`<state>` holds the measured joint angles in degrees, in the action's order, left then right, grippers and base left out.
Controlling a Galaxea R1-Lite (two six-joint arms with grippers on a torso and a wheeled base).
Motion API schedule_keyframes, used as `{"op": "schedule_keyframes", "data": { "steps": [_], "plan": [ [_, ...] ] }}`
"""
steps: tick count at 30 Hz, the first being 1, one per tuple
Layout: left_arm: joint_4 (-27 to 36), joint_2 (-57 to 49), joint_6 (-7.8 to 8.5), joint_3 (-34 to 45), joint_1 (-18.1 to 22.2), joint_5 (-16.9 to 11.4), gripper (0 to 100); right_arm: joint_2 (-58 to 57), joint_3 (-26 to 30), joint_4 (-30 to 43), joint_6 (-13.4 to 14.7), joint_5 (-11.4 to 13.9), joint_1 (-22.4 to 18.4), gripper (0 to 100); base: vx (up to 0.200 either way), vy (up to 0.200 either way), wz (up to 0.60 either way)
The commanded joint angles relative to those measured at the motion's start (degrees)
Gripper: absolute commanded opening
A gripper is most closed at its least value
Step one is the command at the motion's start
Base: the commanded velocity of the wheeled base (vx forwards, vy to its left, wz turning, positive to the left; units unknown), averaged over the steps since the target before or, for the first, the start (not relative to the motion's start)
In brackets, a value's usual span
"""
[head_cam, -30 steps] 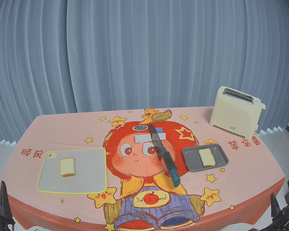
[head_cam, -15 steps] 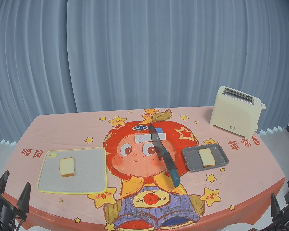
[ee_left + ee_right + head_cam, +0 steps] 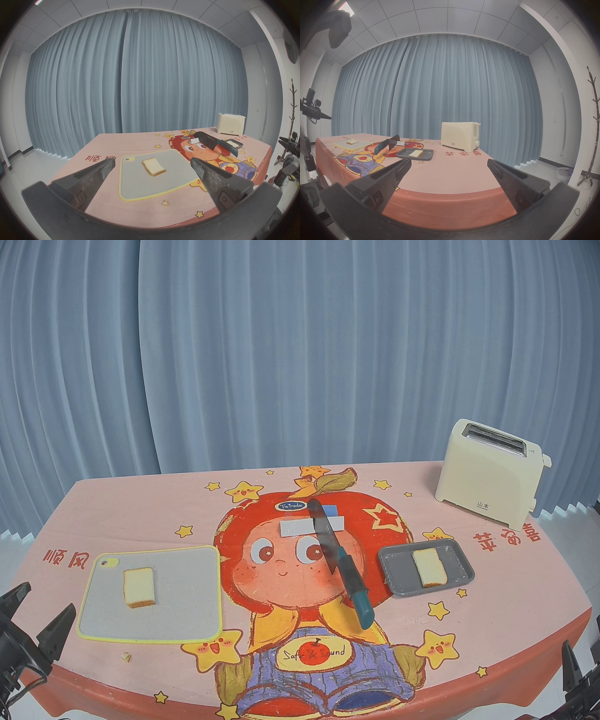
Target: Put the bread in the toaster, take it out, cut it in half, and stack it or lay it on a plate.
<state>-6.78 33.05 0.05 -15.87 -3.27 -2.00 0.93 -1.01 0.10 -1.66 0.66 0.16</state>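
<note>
One bread slice (image 3: 139, 587) lies on the grey cutting board (image 3: 181, 609) at the table's left. A second slice (image 3: 429, 567) rests in the dark grey tray (image 3: 394, 571) on the right. The cream toaster (image 3: 490, 472) stands at the back right with its slots empty. A knife (image 3: 340, 562) with a teal handle lies across the middle, its blade propped on a small white block. My left gripper (image 3: 44, 604) hangs open off the table's front left corner, short of the board (image 3: 175, 175). Low beyond the front right edge, my right gripper (image 3: 449, 162) is open, with nothing in it.
A small crumb (image 3: 126, 656) lies on the tablecloth in front of the cutting board. A blue curtain closes off the space behind the table. The pink cloth between board, knife and tray is bare.
My left gripper has sunk a little and come further into the head view at the lower left and tilted toward the table's corner. The right gripper, bread, knife and tray have not moved.
</note>
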Motion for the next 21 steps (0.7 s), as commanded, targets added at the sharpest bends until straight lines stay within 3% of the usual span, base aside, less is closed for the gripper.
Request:
{"op": "schedule_keyframes", "data": {
  "steps": [1,8,13,21],
  "plan": [
    [0.3,10.4,-0.22,-4.3,0.7,1.3,100,-0.9,1.0,0.0,0.0,0.0,0.0,100,0.000,0.000,0.00],
    [0.0,17.8,-0.58,-5.8,1.1,2.2,100,-0.9,1.0,0.0,0.0,0.0,0.0,100,0.000,0.000,0.00],
    [0.1,24.3,-4.79,-8.7,1.1,6.0,100,-0.9,1.0,0.0,0.0,0.0,0.0,100,0.000,0.000,0.00],
    [-0.3,31.4,-5.67,-9.8,1.1,7.4,100,-0.9,1.0,0.1,0.0,0.0,0.0,100,0.000,0.000,0.00]
  ]
}}
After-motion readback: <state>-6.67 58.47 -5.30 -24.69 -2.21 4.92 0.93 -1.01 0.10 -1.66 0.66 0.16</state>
